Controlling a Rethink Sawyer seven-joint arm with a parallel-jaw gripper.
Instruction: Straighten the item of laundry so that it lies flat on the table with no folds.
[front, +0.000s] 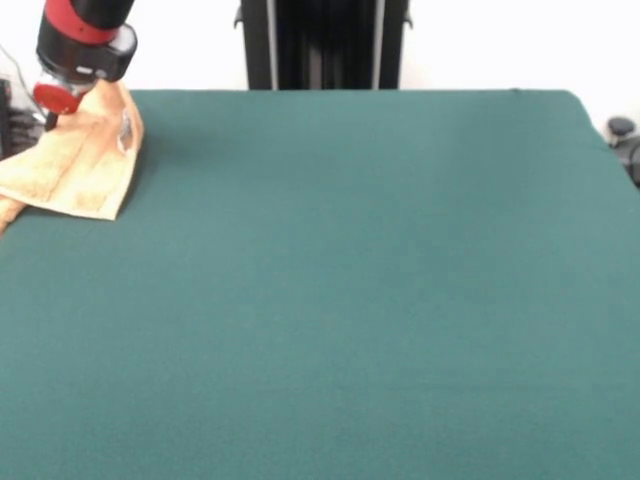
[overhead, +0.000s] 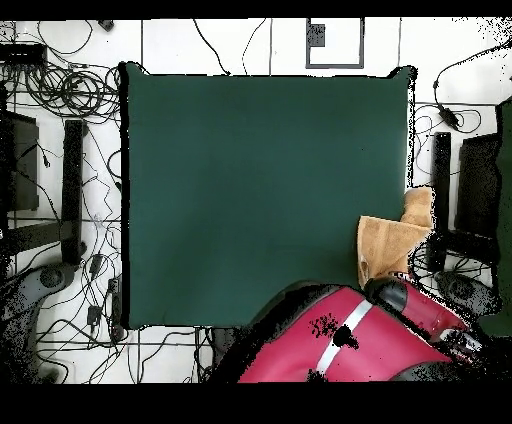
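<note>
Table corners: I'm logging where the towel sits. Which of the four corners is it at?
In the front view, the far left corner: the towel lies there under the gripper, partly overhanging the table edge; other corners are bare.

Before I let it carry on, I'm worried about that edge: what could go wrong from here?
1. The towel lies at the table's edge with part of it past the rim, so a pull that way could drag it off.
2. It is bunched and folded under the arm; pressing down may set creases instead of flattening.
3. The pincer is hidden in the overhead view, so its hold is uncertain.
</note>
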